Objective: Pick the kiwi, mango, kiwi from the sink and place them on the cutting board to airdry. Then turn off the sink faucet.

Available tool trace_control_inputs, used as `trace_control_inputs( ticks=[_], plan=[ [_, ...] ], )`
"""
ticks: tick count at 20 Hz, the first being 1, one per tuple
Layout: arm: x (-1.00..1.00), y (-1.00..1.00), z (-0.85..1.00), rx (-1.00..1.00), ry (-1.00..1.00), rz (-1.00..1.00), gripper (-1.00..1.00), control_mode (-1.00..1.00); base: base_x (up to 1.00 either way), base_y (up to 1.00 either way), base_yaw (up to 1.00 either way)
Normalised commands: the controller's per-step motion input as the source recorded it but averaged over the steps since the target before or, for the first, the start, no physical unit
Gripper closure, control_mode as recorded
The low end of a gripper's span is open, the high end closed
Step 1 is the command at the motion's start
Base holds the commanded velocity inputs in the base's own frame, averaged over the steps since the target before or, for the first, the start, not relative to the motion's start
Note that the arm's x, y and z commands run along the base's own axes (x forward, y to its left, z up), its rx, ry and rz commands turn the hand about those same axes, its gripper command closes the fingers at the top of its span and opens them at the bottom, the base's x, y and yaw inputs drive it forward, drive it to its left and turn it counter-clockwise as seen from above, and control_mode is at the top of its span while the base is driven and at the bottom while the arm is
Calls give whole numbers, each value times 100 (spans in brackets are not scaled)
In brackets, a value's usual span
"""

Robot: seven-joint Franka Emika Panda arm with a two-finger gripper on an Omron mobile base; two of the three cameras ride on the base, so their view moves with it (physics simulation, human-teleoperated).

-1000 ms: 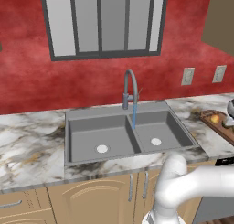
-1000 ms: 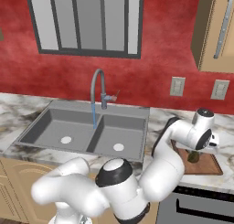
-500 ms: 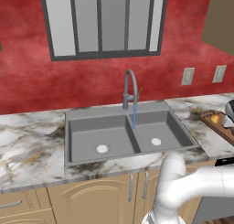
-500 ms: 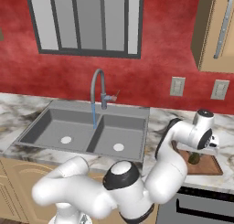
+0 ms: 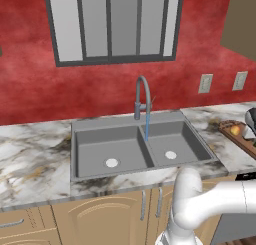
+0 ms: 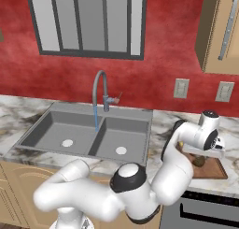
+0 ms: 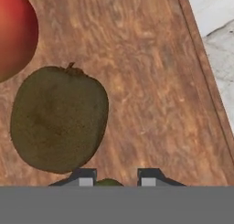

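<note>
Your end effector (image 7: 112, 181) hangs just over the cutting board (image 7: 155, 95), its fingers pinched on a small green kiwi (image 7: 109, 183) peeking between them. A brown kiwi (image 7: 58, 119) lies on the board beside it, with the mango (image 7: 13, 33) just beyond. Water runs from the sink faucet (image 5: 143, 96) into the sink (image 5: 90, 148), well away from the board.

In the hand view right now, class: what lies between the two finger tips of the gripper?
In the hand view, a small olive-green kiwi sits clamped between the tips of the gripper, just above the cutting board, beside the darker kiwi.
</note>
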Motion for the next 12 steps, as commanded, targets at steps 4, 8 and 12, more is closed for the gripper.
trace_control_inputs(
  ticks=[4, 8, 12],
  plan=[
    [0, -2, -2, 0, -1, 0, -100, -100, 0, 0, 0],
    [-13, 0, 12, 0, -5, 0, -100, -100, 0, 0, 0],
    [-22, 0, 39, 0, -10, 0, -100, -100, 0, 0, 0]
  ],
)
